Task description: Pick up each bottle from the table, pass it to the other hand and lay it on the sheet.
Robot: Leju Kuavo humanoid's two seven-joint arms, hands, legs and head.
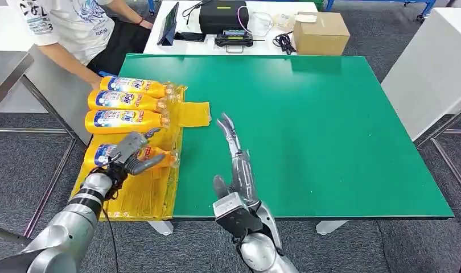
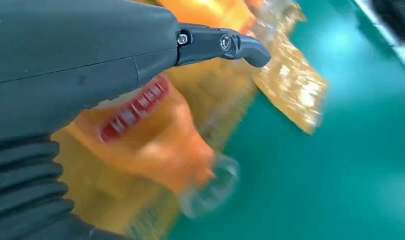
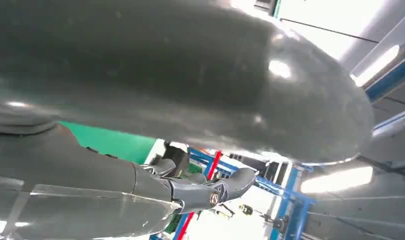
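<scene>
Bottle number four lies on the yellow sheet at the table's left edge, under the left hand — head view shows that hand laid over its body, fingers open above it, so I judge it already let go, the hand moving away. Its long axis runs left-right, cap toward the green centre, parallel to the three bottles already lined up further along the sheet. Right hand stretches out flat over the bare green, fingers extended and close together, palm holding nothing; it stands well apart from the sheet, so the left hand is plainly the nearer one. A person sits at the far left corner, one hand near the top bottle. Left wrist view: blurred, but the orange bottle with a red label sits just beside the grey thumb, clear cap end pointing away, crinkled sheet beyond it — contact between fingers and bottle cannot be told here. Right wrist view: dark fingers reach into open air, nothing between them, ceiling lights behind. Judged step: moving away after release onto the sheet.
</scene>
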